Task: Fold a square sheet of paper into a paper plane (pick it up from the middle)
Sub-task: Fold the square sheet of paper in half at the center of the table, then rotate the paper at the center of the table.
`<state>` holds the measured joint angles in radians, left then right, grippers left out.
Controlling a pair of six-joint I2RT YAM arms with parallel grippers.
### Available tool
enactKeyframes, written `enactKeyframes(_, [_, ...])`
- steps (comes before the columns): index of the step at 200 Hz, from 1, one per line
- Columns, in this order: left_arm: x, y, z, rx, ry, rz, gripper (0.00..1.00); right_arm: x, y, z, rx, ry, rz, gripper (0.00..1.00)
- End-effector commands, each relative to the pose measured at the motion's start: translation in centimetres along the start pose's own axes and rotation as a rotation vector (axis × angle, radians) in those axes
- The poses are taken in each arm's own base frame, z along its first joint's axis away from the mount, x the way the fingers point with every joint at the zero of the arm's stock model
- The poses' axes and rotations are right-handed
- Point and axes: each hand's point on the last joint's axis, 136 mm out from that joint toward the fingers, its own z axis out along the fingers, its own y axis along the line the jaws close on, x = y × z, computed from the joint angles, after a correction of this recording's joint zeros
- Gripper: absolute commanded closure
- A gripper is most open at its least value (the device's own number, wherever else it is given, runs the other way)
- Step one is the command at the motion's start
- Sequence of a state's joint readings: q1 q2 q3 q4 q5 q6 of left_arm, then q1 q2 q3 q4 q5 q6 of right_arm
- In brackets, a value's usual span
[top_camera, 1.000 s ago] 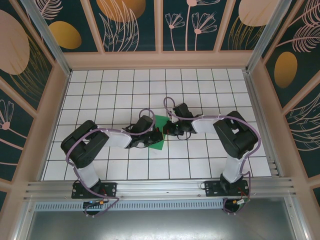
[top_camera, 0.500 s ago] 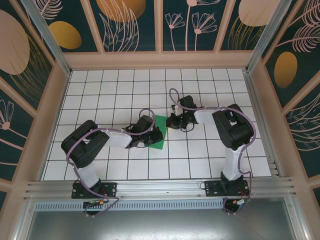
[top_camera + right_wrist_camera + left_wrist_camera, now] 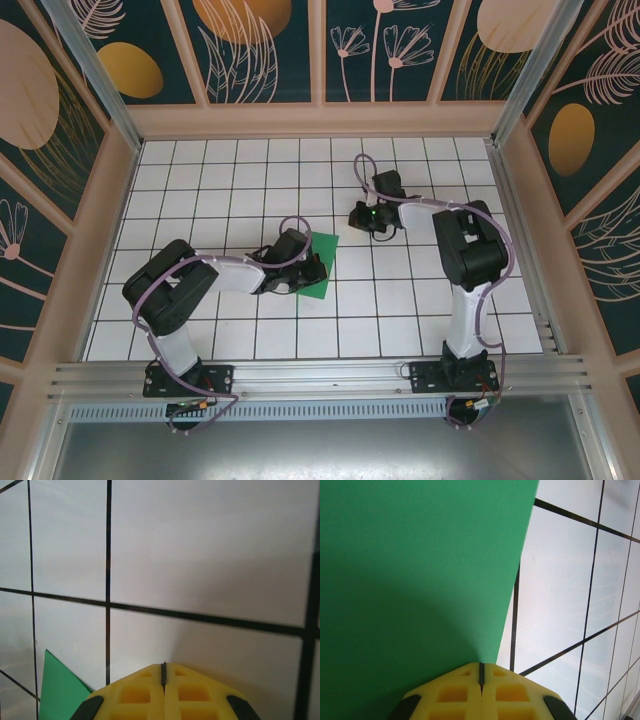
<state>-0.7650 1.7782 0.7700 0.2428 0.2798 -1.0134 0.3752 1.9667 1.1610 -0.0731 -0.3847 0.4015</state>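
The square sheet of paper (image 3: 326, 254) lies as a creased green shape on the white grid table, mid-field in the top view. My left gripper (image 3: 311, 270) sits low over its left part. In the left wrist view the yellow fingertips (image 3: 481, 665) are shut, touching the green paper (image 3: 415, 570) close to its right edge, with nothing visible between them. My right gripper (image 3: 360, 217) is off the paper, about one tile up and to the right. Its yellow fingers (image 3: 163, 665) are shut over bare white tile, and a green paper corner (image 3: 57, 690) shows at lower left.
The tiled table (image 3: 230, 180) is boxed in by a wooden rim (image 3: 320, 120) and patterned walls. Open tiles stretch behind and to both sides of the paper. The arm bases stand on the metal rail (image 3: 320, 378) at the near edge.
My right gripper has drawn back from the paper's right edge, up and to the right by about a tile. The left gripper has stayed on the paper.
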Motion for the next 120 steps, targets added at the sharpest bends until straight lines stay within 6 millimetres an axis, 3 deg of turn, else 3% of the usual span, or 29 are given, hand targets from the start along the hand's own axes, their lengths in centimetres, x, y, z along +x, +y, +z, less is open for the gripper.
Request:
enactKeyframes(1, [-1.3,-2.1,-1.3,-0.006,-0.014,0.040,0.80,0.8,2.2,-3.3,0.036,-0.057,-0.023,0.99])
enactKeyframes(17, [-3.9,-3.9,-3.3,0.018,-0.089,0.052,0.64,2.7,3.5,-4.1,0.048,-0.062,-0.018,0.92])
enactKeyframes(28, [-5.5,-3.5,-4.8,0.008,-0.139,0.034,0.53,4.2,4.2,-4.5,0.063,-0.058,-0.022,0.85])
enactKeyframes(53, [-8.4,0.3,-8.2,-0.071,-0.257,-0.054,0.31,7.3,6.5,-4.2,0.068,-0.035,-0.030,0.72])
enactKeyframes(81, [-9.6,4.6,-11.3,-0.164,-0.359,-0.131,0.13,10.7,8.6,-2.3,0.076,0.022,-0.072,0.64])
enactKeyframes(120, [-10.0,8.0,-13.6,-0.240,-0.437,-0.197,0.01,14.6,10.3,0.8,0.081,0.142,-0.156,0.59])
